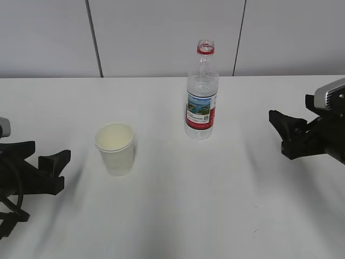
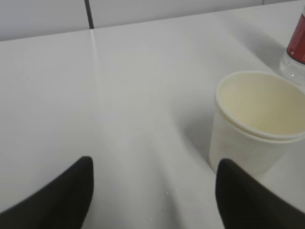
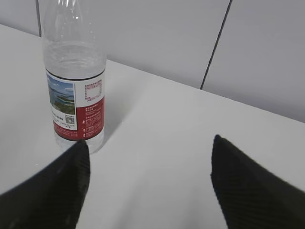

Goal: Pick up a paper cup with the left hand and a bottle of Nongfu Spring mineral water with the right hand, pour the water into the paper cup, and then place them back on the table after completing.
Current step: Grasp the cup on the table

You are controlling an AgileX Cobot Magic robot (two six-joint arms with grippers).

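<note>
Standing upright on the table (image 1: 226, 194), the paper cup (image 1: 115, 148) is sitting left of centre in the exterior view, its mouth open upward and its pale inside showing. The bottle of Nongfu Spring mineral water (image 1: 201, 91) is standing upright behind and to the right of the cup, well apart from it, with no cap on its red-ringed neck and a red, white and landscape-printed label around its lower body. The left hand (image 1: 56, 164) is hovering low at the left edge, its two black fingers spread wide and holding nothing, pointing toward the cup but clear of it. In the left wrist view the cup (image 2: 255, 129) is sitting just beyond the right-side finger (image 2: 248, 200), outside the gap rather than between the fingers, and it is looking like two nested cups, with a second rim showing just under the top one; the bottle base (image 2: 295, 57) is peeking in at the upper right corner. The right hand (image 1: 284, 131) is hovering at the right edge, well apart from the bottle, its fingers also spread and empty. In the right wrist view the bottle (image 3: 74, 81) is standing ahead of the left-side finger (image 3: 57, 191), its label facing the camera, against a grey panelled wall (image 3: 190, 33).
</note>
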